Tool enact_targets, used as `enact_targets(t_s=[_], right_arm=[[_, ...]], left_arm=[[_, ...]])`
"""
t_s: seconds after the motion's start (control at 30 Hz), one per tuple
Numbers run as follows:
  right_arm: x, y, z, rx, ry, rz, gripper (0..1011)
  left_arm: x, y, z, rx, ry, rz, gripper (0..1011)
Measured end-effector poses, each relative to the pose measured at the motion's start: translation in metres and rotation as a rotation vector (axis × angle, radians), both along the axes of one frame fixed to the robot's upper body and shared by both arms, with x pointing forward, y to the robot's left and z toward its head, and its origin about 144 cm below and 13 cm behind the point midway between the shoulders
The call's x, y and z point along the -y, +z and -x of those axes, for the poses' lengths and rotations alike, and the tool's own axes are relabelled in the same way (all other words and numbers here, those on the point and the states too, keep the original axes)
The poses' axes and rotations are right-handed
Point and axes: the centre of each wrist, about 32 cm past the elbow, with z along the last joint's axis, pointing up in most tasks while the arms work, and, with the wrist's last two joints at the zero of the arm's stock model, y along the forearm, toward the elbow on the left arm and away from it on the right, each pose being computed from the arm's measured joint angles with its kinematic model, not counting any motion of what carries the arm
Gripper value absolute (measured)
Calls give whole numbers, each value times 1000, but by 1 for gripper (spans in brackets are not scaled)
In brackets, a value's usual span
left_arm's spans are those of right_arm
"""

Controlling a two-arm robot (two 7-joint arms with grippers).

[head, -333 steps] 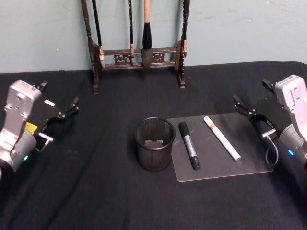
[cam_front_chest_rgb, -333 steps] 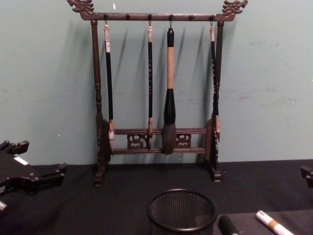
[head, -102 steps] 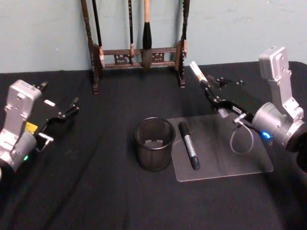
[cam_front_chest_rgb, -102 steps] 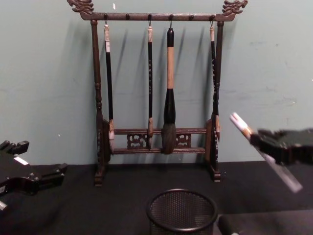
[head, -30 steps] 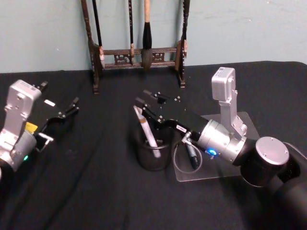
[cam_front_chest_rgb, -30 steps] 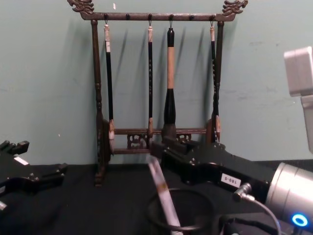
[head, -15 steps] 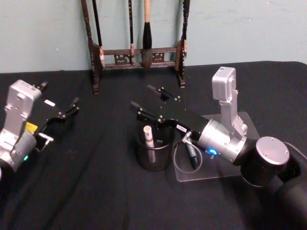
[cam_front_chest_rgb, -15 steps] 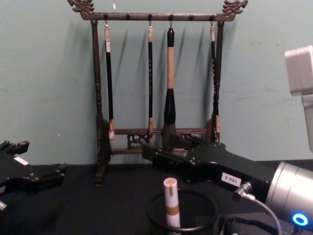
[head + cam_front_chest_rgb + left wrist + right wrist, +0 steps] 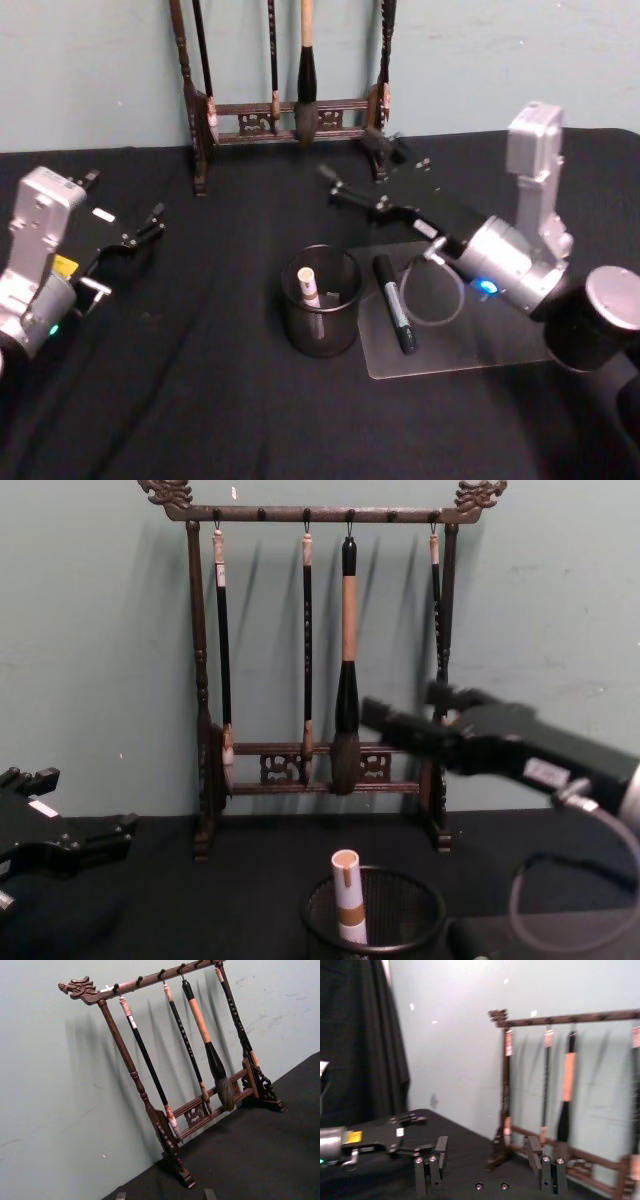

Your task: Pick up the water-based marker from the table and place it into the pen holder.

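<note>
Water-based marker stands in the pen holder. It looks light, stiff and probably slick, so grip the barrel above the rim. Right gripper hovers beyond, jaws wide and empty. At the bench's left the left gripper is parked, jaws apart.

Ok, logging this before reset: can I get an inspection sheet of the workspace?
Surface: black cloth table, flat.
Job's things: white tan-banded marker stands inside round black wire-mesh pen holder.
Clutter: black marker lying on clear mat beside holder.
Grippers: right gripper open, empty, raised behind holder; left gripper open, parked at left.
Cables: grey loop at right wrist, over mat.
Surroundings: dark wooden brush rack against pale wall.
</note>
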Motion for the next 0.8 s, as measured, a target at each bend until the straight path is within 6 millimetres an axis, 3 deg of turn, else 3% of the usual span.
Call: enact_targets(t_s=[0.23,0.47,0.8], right_arm=[[23,10,6,-15,-110,50,1002],[42,13,13,-163,-244,212,1002],[38,8,14,-322,-259,375,1003]], left_arm=[[0,0,0,0,0,0,1001],[0,0,0,0,0,0,1001],[0,0,0,0,0,0,1001]])
